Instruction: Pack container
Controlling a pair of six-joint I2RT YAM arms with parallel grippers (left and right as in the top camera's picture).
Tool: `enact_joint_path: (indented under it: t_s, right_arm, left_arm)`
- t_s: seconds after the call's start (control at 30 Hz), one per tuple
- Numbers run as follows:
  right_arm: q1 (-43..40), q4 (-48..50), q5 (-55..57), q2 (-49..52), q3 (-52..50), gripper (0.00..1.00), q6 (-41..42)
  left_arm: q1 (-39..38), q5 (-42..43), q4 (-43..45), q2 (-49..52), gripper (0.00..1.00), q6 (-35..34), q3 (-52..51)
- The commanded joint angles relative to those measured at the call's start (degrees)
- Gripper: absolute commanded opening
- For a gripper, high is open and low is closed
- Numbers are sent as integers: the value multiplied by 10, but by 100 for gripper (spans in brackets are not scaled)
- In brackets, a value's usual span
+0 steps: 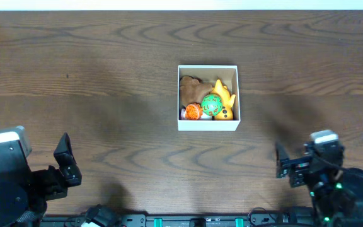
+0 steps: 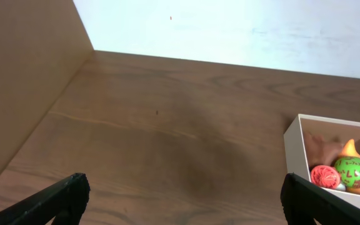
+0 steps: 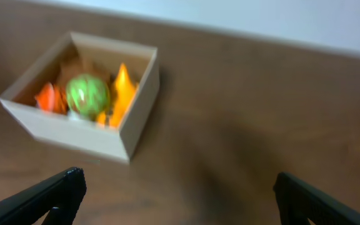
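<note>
The container (image 1: 208, 124) is a small square white-walled box at the table's middle. It holds a brown toy (image 1: 189, 85), a yellow toy (image 1: 223, 96), a green ball (image 1: 210, 104) and an orange ball (image 1: 193, 112). It also shows in the left wrist view (image 2: 295, 150) and, blurred, in the right wrist view (image 3: 74, 130). My left gripper (image 2: 183, 197) is open and empty at the front left, far from the box. My right gripper (image 3: 177, 190) is open and empty at the front right.
The wooden table (image 1: 93, 75) runs to a pale wall at the back (image 2: 230, 25). A tan panel (image 2: 17, 81) stands at the left side in the left wrist view.
</note>
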Motion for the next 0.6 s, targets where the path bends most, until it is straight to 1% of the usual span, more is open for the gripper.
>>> enact_joint_path:
  t_s: [0.0, 0.13, 0.3, 0.57]
  right_arm:
    - [-7, 7, 2, -46, -61, 99, -4]
    - [-7, 30, 7, -96, -132, 99, -4]
    - [-7, 61, 11, -137, -196, 99, -4]
    - [-7, 124, 11, -154, -252, 99, -4]
  left_arm:
    - [3, -7, 0, 2, 98, -7, 0]
    - [3, -7, 0, 2, 98, -7, 0]
    - [3, -7, 0, 2, 98, -7, 0]
    - [3, -7, 0, 2, 98, -7, 0]
